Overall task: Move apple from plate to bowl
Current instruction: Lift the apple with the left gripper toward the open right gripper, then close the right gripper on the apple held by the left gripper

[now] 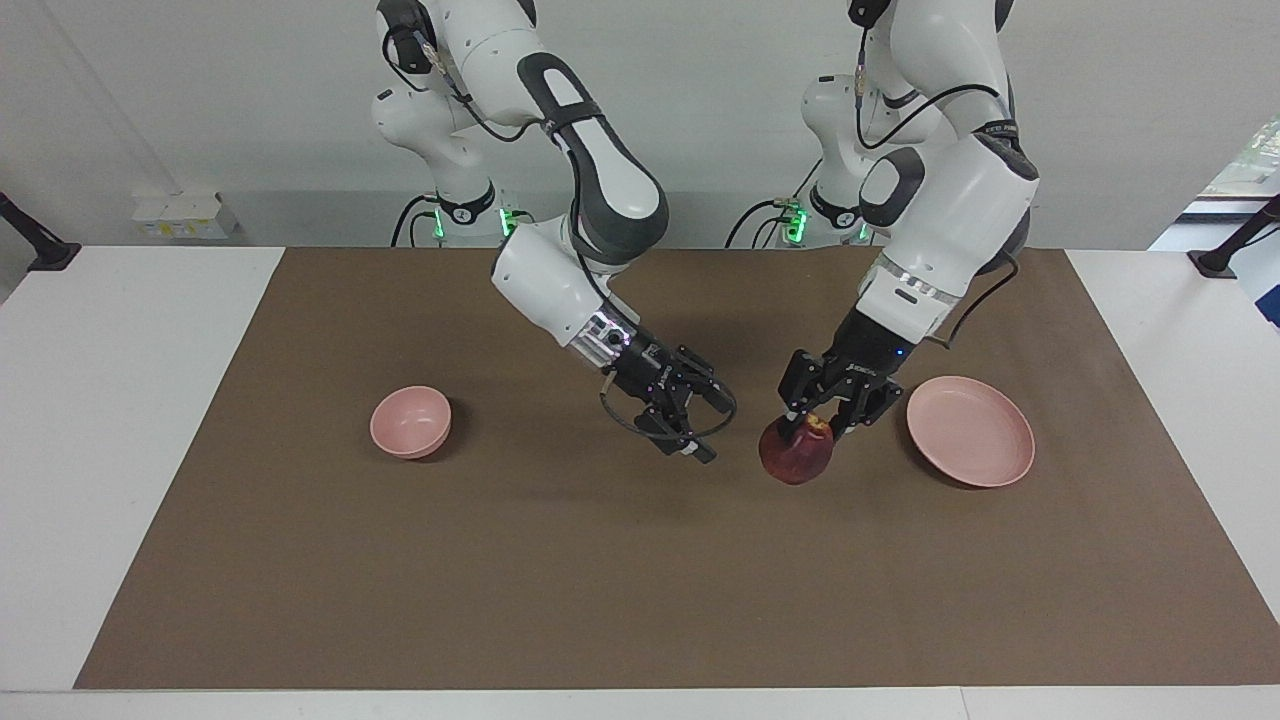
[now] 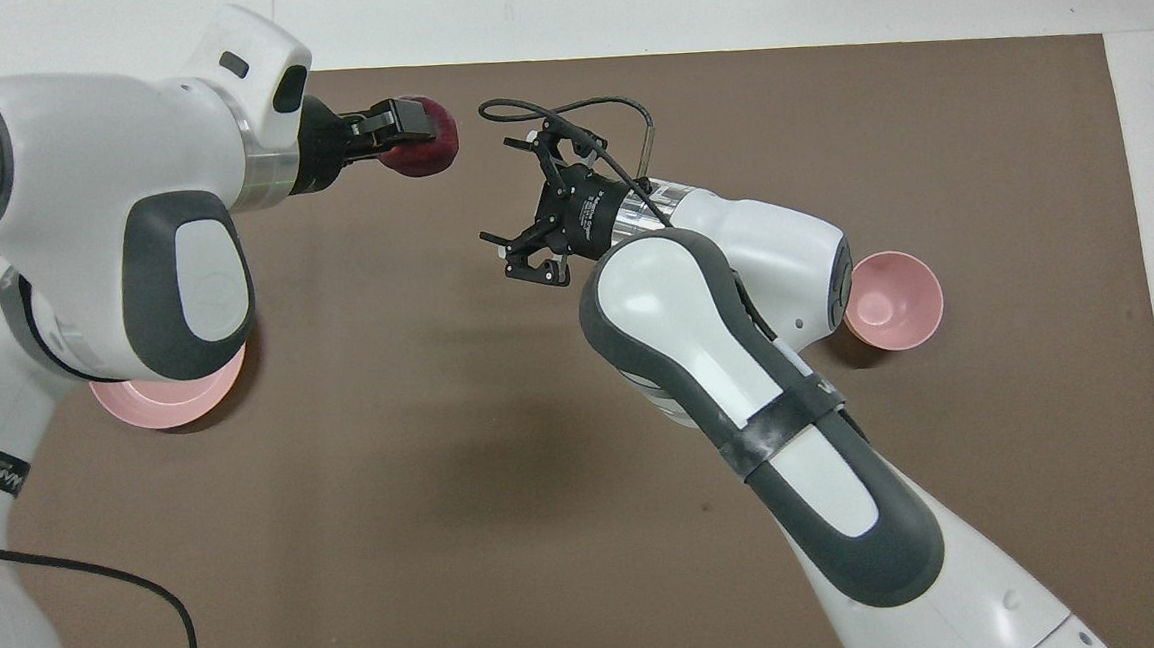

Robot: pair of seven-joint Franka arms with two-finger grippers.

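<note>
We saw two white robot arms reaching over a table (image 1: 140,400) covered by a brown mat (image 1: 600,580).

The left gripper (image 1: 812,420) hung in the air over the mat, near the middle of the table and beside the plate (image 1: 970,431). Its fingers were closed on the apple (image 1: 796,452), gripping it at the top by the stem end. The apple was dark red with a yellowish patch near the stem, and it hung below the gripper, clear of the plate. In the overhead view the apple (image 2: 421,149) stuck out past the tip of the left gripper (image 2: 403,126).

The plate was wide, shallow and pale pink, and it sat toward the left arm's end of the table with nothing on it. In the overhead view the left arm covered most of the plate (image 2: 166,404).

The right gripper (image 1: 690,425) hovered over the middle of the mat, just beside the apple and not touching it. Its fingers were spread wide with nothing between them, as the overhead view also showed (image 2: 520,207).

The bowl (image 1: 410,421) was small, deep and pale pink. It stood toward the right arm's end of the table, well apart from the apple, and it held nothing. The overhead view showed the bowl (image 2: 896,299) partly hidden by the right arm.
</note>
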